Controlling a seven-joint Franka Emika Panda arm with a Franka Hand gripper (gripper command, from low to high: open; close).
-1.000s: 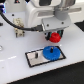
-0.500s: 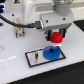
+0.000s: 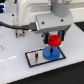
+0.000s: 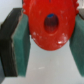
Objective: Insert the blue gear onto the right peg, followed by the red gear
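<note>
The blue gear (image 3: 50, 52) lies flat on the black-framed white plate (image 3: 35, 58), toward the exterior view's right end. The peg it sits on pokes up through it. My gripper (image 3: 54, 41) is shut on the red gear (image 3: 54, 40) and holds it just above the blue gear. In the wrist view the red gear (image 4: 48, 25) fills the frame between my two teal pads (image 4: 20, 47), its centre hole showing. The other peg on the plate's left part shows as a dark post.
The plate rests on a white table (image 3: 15, 70). The arm's white body (image 3: 35, 12) hangs over the table's back middle and right, and a dark cable runs to the left. A dark background lies behind.
My gripper has moved with the red gear toward the blue gear and now hangs lower, right above it. The blue gear and plate have not moved.
</note>
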